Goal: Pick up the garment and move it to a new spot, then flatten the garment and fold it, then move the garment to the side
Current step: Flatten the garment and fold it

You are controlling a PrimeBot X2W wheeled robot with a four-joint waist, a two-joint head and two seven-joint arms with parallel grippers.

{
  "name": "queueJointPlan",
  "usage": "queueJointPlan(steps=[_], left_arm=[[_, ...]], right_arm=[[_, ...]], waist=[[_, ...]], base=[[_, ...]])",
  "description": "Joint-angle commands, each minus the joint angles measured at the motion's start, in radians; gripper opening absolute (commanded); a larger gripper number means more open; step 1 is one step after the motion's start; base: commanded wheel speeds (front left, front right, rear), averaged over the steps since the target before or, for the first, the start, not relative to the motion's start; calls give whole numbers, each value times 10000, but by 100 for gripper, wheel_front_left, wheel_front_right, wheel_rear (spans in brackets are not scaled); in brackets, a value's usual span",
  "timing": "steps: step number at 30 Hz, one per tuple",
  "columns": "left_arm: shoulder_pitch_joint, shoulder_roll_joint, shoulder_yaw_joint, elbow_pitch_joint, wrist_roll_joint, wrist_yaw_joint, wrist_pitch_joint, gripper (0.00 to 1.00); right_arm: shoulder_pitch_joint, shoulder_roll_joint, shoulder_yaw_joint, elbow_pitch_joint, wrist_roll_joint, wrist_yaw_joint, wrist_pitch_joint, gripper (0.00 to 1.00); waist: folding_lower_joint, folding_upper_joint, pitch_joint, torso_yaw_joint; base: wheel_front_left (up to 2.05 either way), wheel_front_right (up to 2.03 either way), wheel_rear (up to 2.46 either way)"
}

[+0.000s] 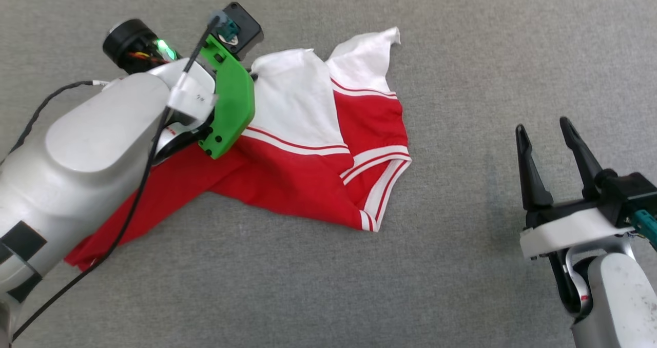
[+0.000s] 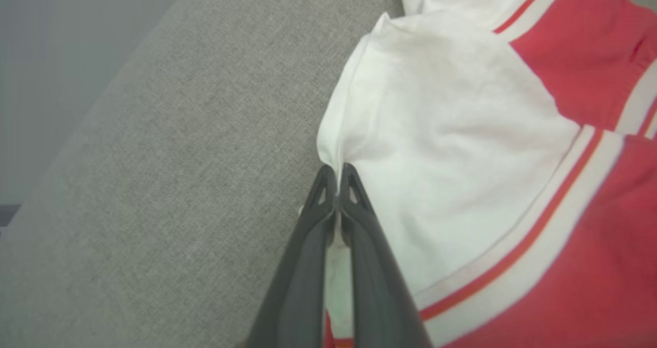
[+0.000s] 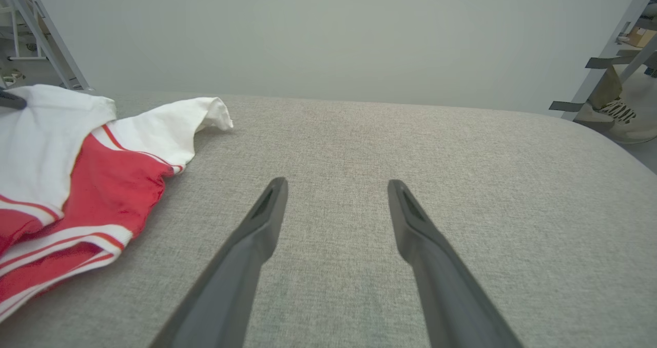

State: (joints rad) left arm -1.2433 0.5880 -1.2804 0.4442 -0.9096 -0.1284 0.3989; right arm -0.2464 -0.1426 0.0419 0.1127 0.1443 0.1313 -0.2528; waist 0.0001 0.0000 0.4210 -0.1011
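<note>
Quick headcount: one garment [image 1: 308, 184], just the single red-and-white shirt, lying toward the left side of the one grey tabletop [image 1: 462, 296]. It's got two white sleeves [image 1: 292, 101] that I can see. Two grippers total, the left gripper [image 2: 336, 176] and the right gripper [image 1: 542, 123]. Each has two long dark fingers [image 3: 256, 235], so four fingers altogether. Extras: one green bracket [image 1: 231, 101] on the left arm, plus one shoe [image 3: 618, 116] off past the tabletop's far right corner.
</note>
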Motion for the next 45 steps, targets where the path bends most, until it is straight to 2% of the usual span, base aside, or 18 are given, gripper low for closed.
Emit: queueJointPlan(steps=[1,5,9,12,16,20,23,30,34,37,39,45], left_arm=[[-171,155,10,20,234,-22,-612,0],[17,434,108,-279,491,-3,-1836,0],[744,960,107,-1314,703,403,-2464,0],[1651,1401,90,-2474,584,881,-2624,0],[3140,2188,55,-4154,524,1765,-2579,0],[4785,2518,24,-5257,376,2382,-2440,0],[5847,2483,11,-5366,494,2528,-2266,0],[7865,1853,4,-4315,181,2303,-2255,0],[8266,1449,3,-3387,165,2066,-2397,0],[8278,1172,172,-2901,116,2113,-2812,0],[8206,1080,363,-2682,250,2341,-3228,100],[8197,1237,1021,-3065,571,3395,-4368,100]], right_arm=[[250,-20,-48,39,-40,-6,-87,100],[673,1,-163,66,-37,-6,-88,100],[1068,28,-288,51,-44,-6,-88,100],[1351,49,-438,52,-56,-6,-88,100],[1711,98,-625,17,-59,-6,-89,100],[1906,151,-696,13,-53,-6,-89,100],[1932,170,-669,66,-35,-6,-89,100],[1919,119,-705,219,3,-6,-86,100],[1906,77,-762,281,2,-6,-86,100],[1903,42,-808,316,13,-6,-86,100],[1926,36,-837,300,2,-6,-81,100],[2050,3,-978,105,21,-6,-41,100]], waist=[[-1,0,-724,484],[-1,0,-1329,857],[-1,0,-1839,1218],[-1,0,-2173,1491],[-1,0,-2505,1848],[-1,0,-2635,2064],[-1,0,-2642,2111],[-1,0,-2506,2056],[-1,0,-2448,2032],[-1,0,-2496,2060],[-1,0,-2597,2090],[-1,0,-2973,2296]], base=[[0,0,0],[0,0,0],[0,0,0],[0,0,0],[0,0,0],[0,0,0],[0,0,0],[0,0,0],[0,0,0],[0,0,0],[0,0,0],[0,0,0]])
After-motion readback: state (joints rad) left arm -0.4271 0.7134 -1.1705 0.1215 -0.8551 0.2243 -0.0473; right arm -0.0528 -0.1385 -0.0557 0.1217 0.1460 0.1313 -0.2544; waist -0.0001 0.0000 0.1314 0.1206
